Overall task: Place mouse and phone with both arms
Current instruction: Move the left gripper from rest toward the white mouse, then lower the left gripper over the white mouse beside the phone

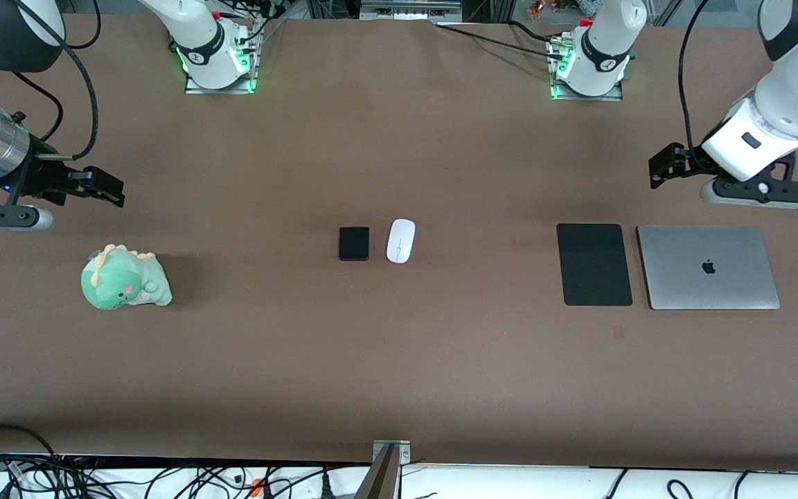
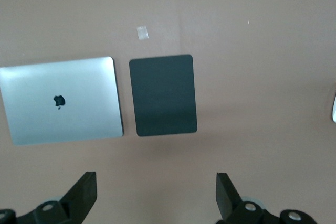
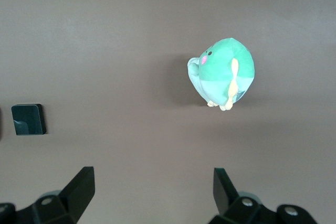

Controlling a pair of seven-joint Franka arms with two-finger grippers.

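Nearest the front camera lay a green plush dinosaur [image 1: 125, 278] toward the right arm's end of the table, and a black pad [image 1: 593, 264] just beside a closed silver laptop [image 1: 708, 267] toward the left arm's end. Midway between them, the phone [image 1: 354, 243] and the mouse [image 1: 400, 240] sat side by side, apart, on the brown table [image 1: 399, 360]. Both arms were raised: the right gripper [image 3: 152, 187] hung near the dinosaur, fingers spread and empty, and the left gripper [image 2: 157, 192] hung near the pad and laptop, fingers likewise spread, holding nothing.
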